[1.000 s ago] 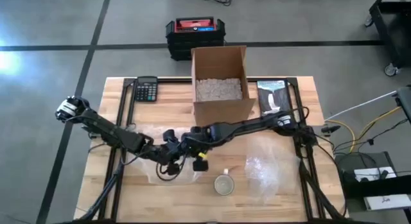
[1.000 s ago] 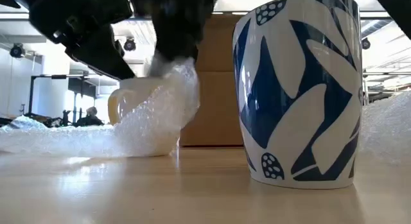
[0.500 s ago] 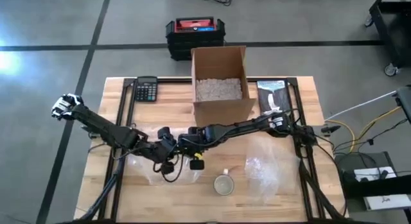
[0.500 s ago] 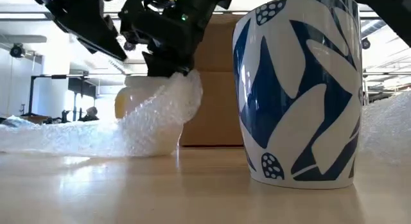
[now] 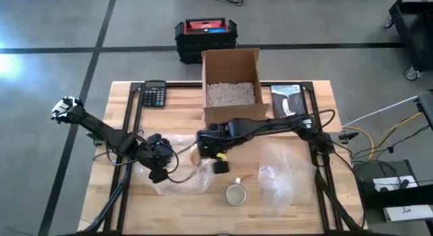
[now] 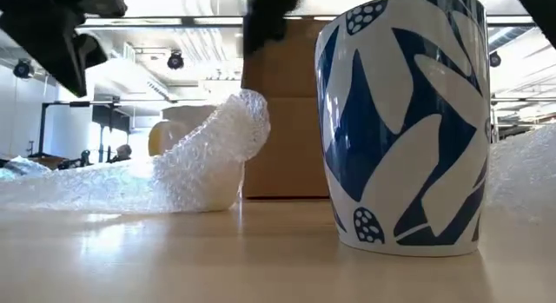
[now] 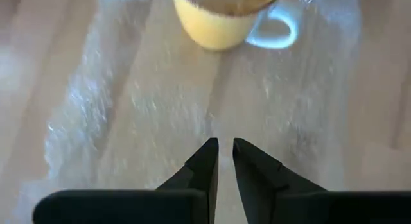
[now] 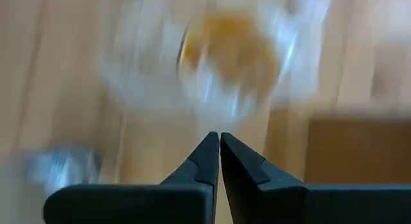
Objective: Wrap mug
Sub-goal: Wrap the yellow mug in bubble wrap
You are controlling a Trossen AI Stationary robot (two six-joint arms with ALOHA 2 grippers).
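You're sitting mid-wrap: yellow mug (image 7: 226,20) on bubble wrap (image 6: 187,168) near the table's front-left part, half covered, left gripper (image 7: 225,153) nearly pressed together, right gripper (image 8: 219,147) pressed together, both empty, so next you're regrasping the loose edge.

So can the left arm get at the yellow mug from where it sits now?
Probably yes. The left end effector, nearly shut, points over the bubble wrap straight at the yellow mug, with nothing between them but the flat wrap.
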